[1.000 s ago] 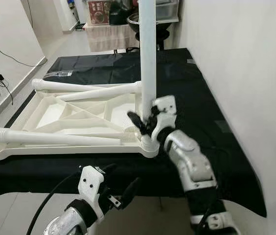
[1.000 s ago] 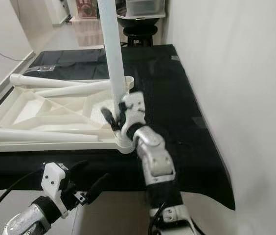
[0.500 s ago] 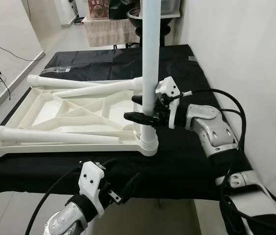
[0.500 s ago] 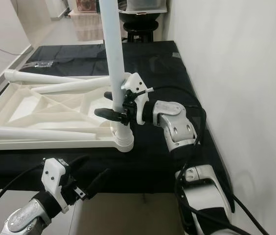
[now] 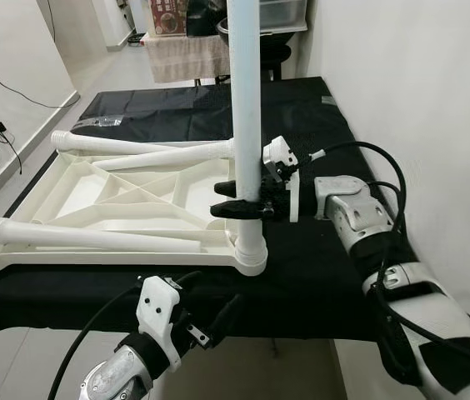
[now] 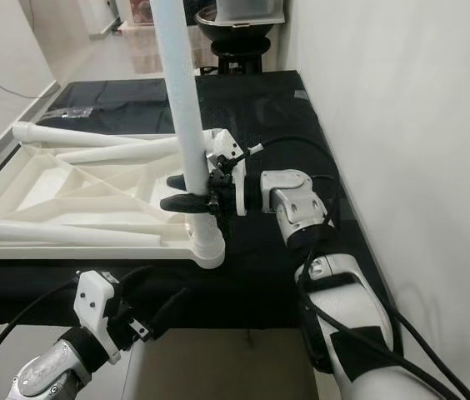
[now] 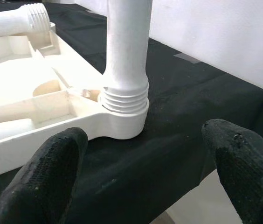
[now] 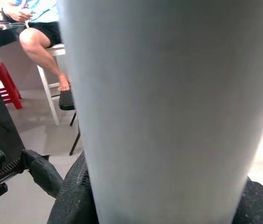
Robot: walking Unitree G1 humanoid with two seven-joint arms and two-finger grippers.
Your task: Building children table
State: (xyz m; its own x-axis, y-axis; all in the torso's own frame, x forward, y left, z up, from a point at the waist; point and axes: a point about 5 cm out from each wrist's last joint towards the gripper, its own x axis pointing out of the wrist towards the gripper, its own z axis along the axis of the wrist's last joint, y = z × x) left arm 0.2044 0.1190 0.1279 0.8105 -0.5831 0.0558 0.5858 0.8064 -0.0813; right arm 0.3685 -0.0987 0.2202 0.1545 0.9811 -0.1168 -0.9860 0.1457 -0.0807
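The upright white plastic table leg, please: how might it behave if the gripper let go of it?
The upright white plastic table leg looks stiff. It is tall and slim, so it could tip unless threaded well into the white upturned tabletop. The right gripper clamps it near the base; its smooth surface may slip.

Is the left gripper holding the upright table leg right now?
No, the left gripper hangs open near the table edge, while the right gripper clamps the upright leg.

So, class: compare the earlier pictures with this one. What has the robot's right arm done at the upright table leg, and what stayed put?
The right gripper has swung from below the upright table leg to reach in from the right side, and its fingers now clasp the leg just above the threaded socket. The left gripper stays open near the table edge; the upturned tabletop and loose legs lie unmoved.
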